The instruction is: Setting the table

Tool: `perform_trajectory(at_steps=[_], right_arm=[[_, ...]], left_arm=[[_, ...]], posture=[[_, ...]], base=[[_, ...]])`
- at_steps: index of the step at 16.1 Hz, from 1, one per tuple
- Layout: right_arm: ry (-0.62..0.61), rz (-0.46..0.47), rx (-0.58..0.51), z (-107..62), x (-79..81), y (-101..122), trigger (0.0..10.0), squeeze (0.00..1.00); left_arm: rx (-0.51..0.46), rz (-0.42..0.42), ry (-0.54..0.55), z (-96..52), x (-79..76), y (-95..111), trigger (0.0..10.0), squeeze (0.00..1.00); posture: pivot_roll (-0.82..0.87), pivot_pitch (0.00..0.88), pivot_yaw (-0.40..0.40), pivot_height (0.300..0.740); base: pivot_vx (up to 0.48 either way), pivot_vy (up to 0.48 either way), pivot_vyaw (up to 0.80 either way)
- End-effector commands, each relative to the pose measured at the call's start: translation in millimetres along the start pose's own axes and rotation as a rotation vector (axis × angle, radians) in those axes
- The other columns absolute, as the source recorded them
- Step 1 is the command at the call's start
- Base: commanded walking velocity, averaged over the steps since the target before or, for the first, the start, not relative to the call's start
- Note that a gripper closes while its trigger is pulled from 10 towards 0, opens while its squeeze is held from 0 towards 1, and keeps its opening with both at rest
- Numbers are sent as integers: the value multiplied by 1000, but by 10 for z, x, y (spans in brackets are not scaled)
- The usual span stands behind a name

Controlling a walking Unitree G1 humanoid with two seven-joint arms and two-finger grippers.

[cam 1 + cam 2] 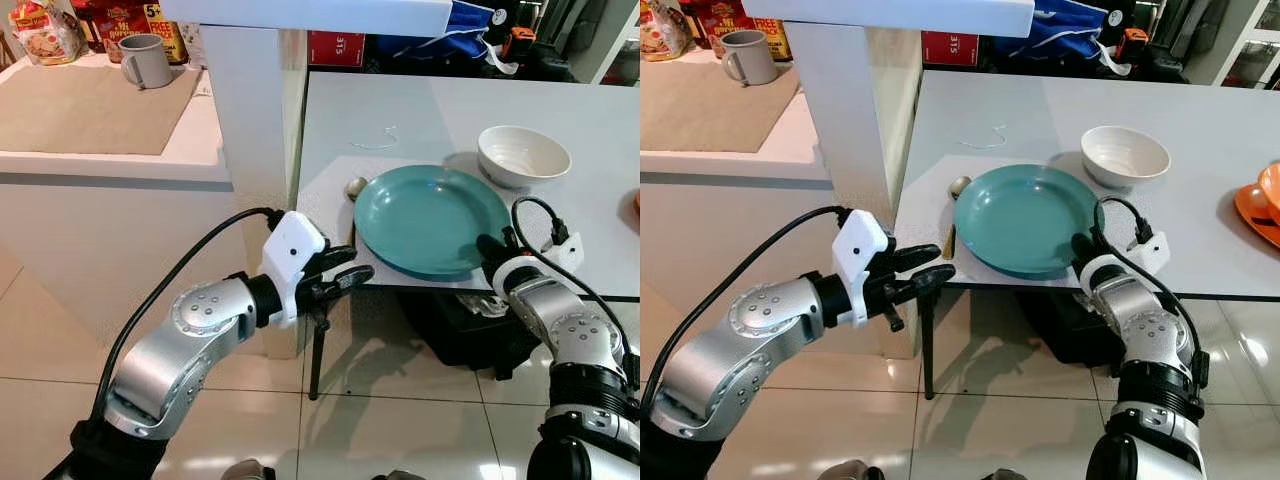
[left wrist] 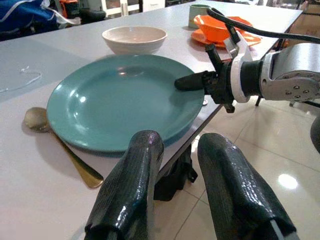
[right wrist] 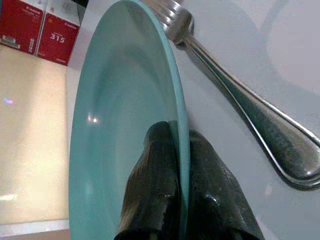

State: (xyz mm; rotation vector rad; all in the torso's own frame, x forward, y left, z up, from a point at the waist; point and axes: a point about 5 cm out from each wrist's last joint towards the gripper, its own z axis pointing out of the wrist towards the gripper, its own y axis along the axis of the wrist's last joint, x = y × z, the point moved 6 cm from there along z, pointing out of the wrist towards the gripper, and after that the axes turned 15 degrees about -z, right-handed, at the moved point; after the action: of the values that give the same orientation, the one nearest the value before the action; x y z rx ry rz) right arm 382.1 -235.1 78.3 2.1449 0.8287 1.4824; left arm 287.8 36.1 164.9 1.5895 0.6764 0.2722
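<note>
The right gripper [image 3: 175, 165] is pinching the teal plate's [image 1: 430, 220] rim between clenched fingers, and should slide it gently, sparing the fork [image 3: 240, 95], while the left gripper [image 2: 185, 200], fingers parted, is hovering near the surface [image 1: 400, 110] edge.

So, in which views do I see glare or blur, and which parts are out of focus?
Left eye view: sharp overall; soft ceiling-light reflections on the floor tiles. Left wrist view: the left gripper fingers are close and soft; a small highlight sits on the teal plate. Right wrist view: the right gripper, shut on the plate rim, is blurred, as is the fork handle.
</note>
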Motion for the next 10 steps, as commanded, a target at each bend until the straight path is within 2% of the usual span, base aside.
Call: perform_trajectory(at_steps=[1, 2, 3, 8, 10], right_arm=[[-2, -8, -25, 15, 7, 102, 10000, 0], [-5, -10, -15, 29, -2, 77, 10000, 424], [-2, -14, -3, 40, 5, 54, 10000, 1000], [24, -41, 27, 67, 60, 23, 10000, 1000], [33, -87, 69, 69, 88, -28, 10000, 1000]], left_arm=[[-3, 8, -9, -25, -28, 32, 10000, 0], [0, 7, -12, -25, -33, 29, 10000, 0], [1, 5, -14, -23, -34, 27, 10000, 0], [3, 0, -16, -18, -39, 33, 10000, 0], [7, -1, -15, -26, -39, 30, 10000, 0]], posture=[[36, 53, -22, 740], [36, 55, -17, 740], [36, 55, -17, 740], [37, 57, -19, 740], [39, 57, -21, 740]], base=[[0, 0, 0], [0, 0, 0], [0, 0, 0], [0, 0, 0], [0, 0, 0]])
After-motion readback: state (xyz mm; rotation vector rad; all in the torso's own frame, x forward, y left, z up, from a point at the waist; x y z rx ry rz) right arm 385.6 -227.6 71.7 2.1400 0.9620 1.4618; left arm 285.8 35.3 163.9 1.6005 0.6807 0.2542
